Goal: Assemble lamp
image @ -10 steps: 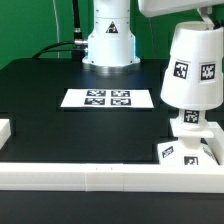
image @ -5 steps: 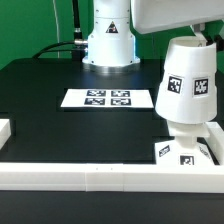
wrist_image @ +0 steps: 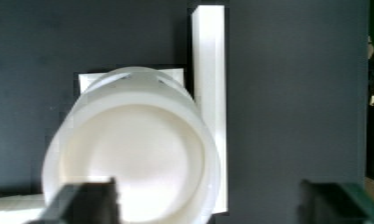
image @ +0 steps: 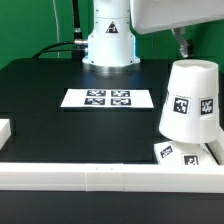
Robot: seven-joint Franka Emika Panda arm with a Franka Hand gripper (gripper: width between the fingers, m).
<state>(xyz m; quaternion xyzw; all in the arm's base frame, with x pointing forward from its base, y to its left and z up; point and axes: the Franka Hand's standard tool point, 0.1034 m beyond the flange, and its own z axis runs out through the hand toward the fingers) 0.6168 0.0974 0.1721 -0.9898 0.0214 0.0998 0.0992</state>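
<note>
Wrist view: the shade (wrist_image: 139, 150) lies below and between the spread fingers (wrist_image: 86, 200) of the gripper (wrist_image: 205, 202), untouched, sitting over the base (image: 182, 152).

a black table top (image: 60, 125) fills most of the exterior view. near its middle lies the marker board (image: 107, 98), flat, with four black square tags in two rows. a long white rail (image: 90, 174) runs along the lower edge of the frame, and a short white block (image: 4, 132) sits at the left edge. a green backdrop (image: 35, 25) covers the upper left, with a dark cable (image: 62, 44) trailing across it.
</note>
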